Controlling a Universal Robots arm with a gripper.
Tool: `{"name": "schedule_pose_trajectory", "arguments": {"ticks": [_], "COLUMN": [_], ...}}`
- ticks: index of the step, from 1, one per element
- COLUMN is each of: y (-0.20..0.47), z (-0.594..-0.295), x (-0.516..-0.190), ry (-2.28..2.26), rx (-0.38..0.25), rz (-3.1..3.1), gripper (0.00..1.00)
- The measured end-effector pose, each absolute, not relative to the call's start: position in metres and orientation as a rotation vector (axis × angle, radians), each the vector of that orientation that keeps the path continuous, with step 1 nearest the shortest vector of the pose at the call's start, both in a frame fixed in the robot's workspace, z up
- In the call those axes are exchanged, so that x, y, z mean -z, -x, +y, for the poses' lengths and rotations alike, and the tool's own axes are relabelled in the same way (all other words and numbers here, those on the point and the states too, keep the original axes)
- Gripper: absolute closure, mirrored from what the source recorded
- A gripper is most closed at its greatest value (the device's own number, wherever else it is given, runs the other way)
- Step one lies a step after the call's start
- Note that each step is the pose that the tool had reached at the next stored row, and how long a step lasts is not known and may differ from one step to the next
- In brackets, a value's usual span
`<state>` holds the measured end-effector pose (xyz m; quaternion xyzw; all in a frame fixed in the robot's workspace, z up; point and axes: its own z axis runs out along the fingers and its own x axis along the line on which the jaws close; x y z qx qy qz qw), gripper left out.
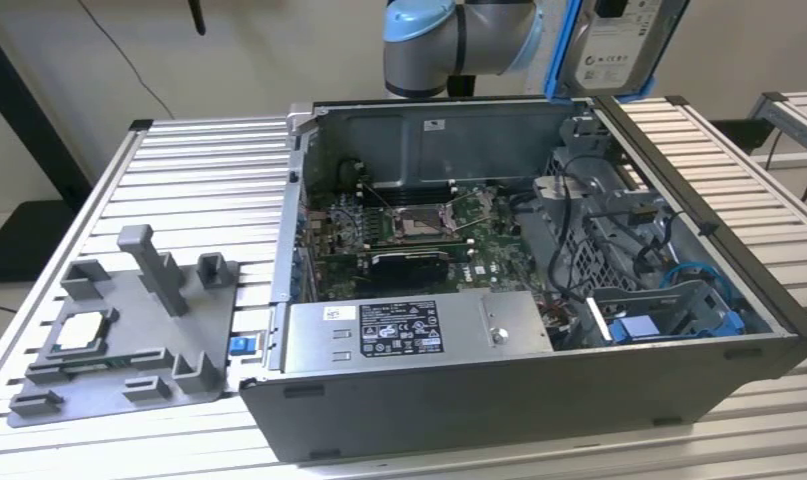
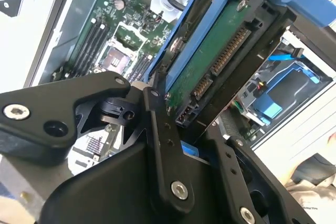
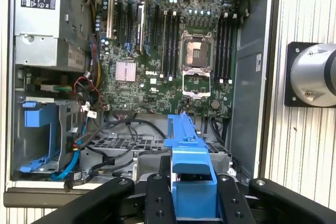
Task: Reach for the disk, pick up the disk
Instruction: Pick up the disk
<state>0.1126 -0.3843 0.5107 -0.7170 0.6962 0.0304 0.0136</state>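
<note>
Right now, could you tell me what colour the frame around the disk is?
Bright blue, clearest in the first wrist view on the disk.

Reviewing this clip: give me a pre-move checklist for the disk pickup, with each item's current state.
1. Disk held between the gripper fingers: ok; in the second wrist view black fingers flank its blue frame.
2. Disk lifted out of the computer case: ok; the exterior view shows it above the case's far rim.
3. Disk free of cables: ok; none appear attached to its connector edge in the second wrist view.
4. Grip centred on the disk: cannot tell.
5. Empty blue drive bay undisturbed inside the case: ok.
6. Grey stand on the table, apart from the case: ok.
</note>
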Motion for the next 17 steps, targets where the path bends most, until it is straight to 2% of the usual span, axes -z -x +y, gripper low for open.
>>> {"name": "schedule_pose_trajectory", "arguments": {"ticks": [9, 17], "y": [-0.114, -0.115], "z": [-0.39, -0.412], "x": [-0.511, -0.51], "ry": [2.234, 2.231], "rx": [-0.095, -0.096], "rz": [2.169, 2.172], "gripper": [1.0, 1.0]}}
